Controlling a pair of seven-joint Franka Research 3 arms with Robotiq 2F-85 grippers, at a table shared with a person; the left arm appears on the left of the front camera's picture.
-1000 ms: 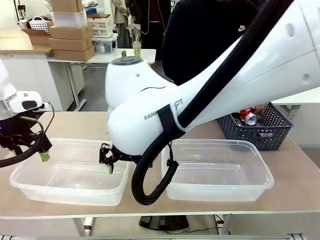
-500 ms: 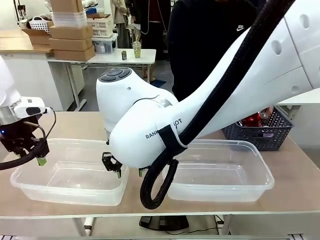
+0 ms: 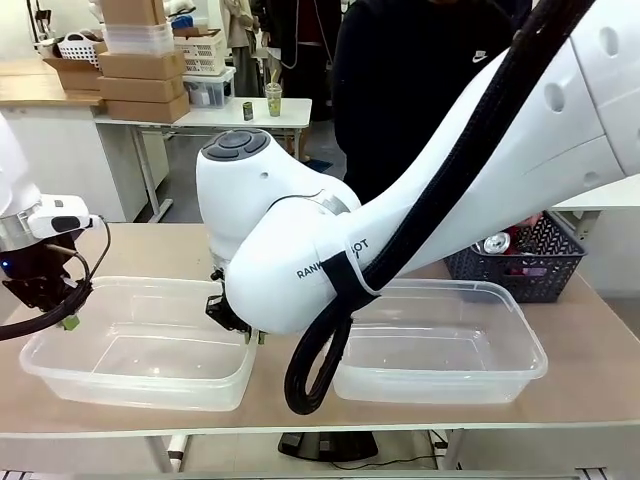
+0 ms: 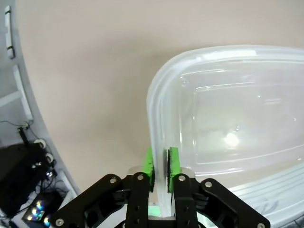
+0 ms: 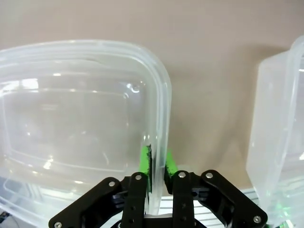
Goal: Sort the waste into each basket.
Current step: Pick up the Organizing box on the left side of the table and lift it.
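Front view, layout: two clear tubs sit side by side at the near edge of the table. These are the left tub and the right tub. Behind the right tub is a dark grey basket with a shiny red can lying in it. The can is well apart from both grippers. A person in black stands at the far side.

The left gripper is at the left tub's outer short end. The right gripper, its arm reaching across the middle, is at the inner short end.

Left wrist view, close: the gripper's jaws are almost together, pinching the tub's rolled rim. The wall is see-through with rounded corners.

Right wrist view: same pinch on the rim. The right tub's corner is just beside it, not touching.
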